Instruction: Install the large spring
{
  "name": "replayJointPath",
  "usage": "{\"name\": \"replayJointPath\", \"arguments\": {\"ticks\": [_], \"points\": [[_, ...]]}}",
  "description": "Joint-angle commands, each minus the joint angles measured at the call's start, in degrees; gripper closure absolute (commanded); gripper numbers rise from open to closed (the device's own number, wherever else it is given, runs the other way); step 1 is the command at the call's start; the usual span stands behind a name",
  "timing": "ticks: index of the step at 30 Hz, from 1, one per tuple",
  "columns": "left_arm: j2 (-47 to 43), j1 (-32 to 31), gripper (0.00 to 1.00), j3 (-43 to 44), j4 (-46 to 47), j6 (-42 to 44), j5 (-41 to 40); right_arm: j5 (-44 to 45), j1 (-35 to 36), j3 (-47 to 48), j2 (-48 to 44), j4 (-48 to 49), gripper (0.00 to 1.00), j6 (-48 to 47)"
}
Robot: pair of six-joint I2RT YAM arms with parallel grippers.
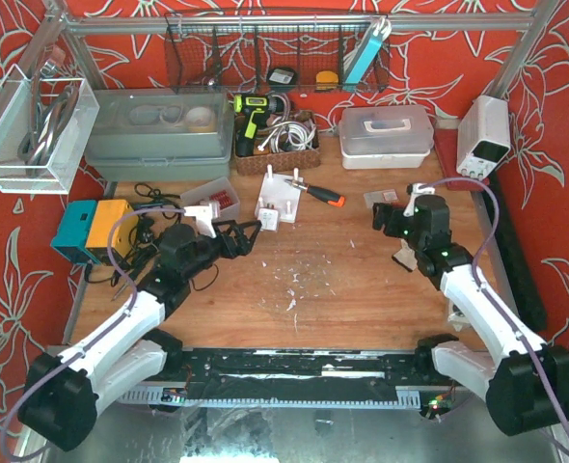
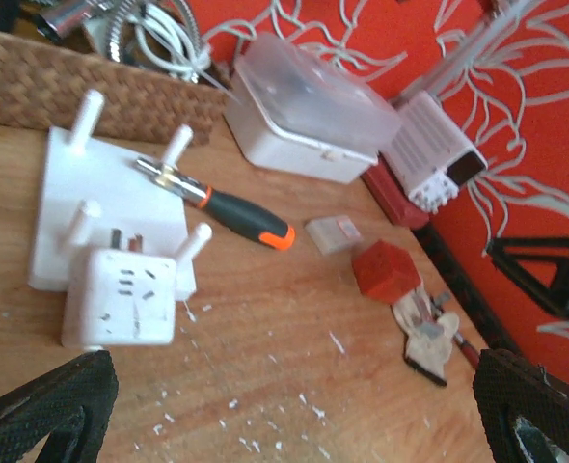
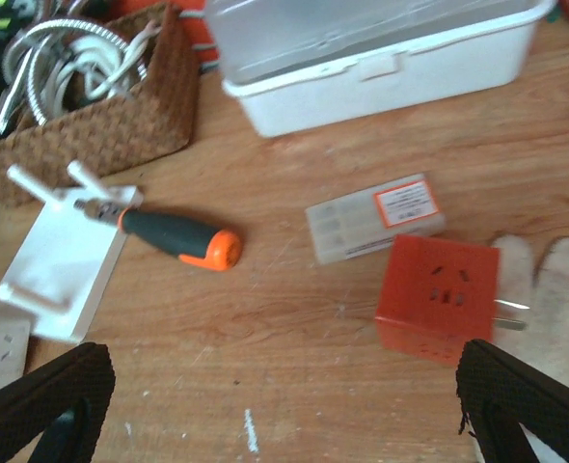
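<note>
At the far left, the left pincer [image 1: 241, 236] hangs well above the worktop [image 1: 333, 280] with its jaws wide apart and nothing between them. It faces the pegged white board [image 2: 101, 193], which I take to be the fixture the large spring goes on. A white cube socket adapter [image 2: 121, 299] stands against the board's near edge. An orange-and-black screwdriver [image 2: 231, 214] lies with its shaft across the board's right corner.

The large spring itself I cannot pick out with certainty. The nearest candidate is a coil of ribbed metal [image 3: 43, 43] in the wicker basket [image 3: 101, 125] behind the board, and it may only be hose.

So the step in hand is finding and fetching. Settle on the spring before committing. Grip it across a few turns near one end so it does not squirm. Clear the screwdriver off the board first, then hook one end over a peg before stretching to the next.

Further right, a small clear case [image 3: 373, 217] carries a red-bordered label whose print is too small to read. Just beside it sits a red cube adapter [image 3: 439, 294]. The right pincer [image 3: 284, 405] hovers over these, jaws spread and empty. No brand or other writing is legible anywhere.
</note>
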Motion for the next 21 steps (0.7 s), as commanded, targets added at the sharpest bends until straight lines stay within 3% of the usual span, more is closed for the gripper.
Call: {"name": "replayJointPath", "arguments": {"ticks": [1, 10, 21], "points": [[1.0, -5.5, 0.00, -1.1, 3.2, 4.4, -5.6, -2.6, 2.9, 1.4, 3.1, 3.1, 0.03, -7.8], [0.5, -15.8, 0.00, -7.2, 3.9, 7.4, -13.3, -2.3, 7.8, 5.6, 15.9, 7.6, 0.17, -26.9], [3.0, -17.9, 0.00, -8.4, 6.7, 13.5, -11.7, -1.5, 13.1, 28.1, 39.3, -4.8, 0.29, -49.6]]}}
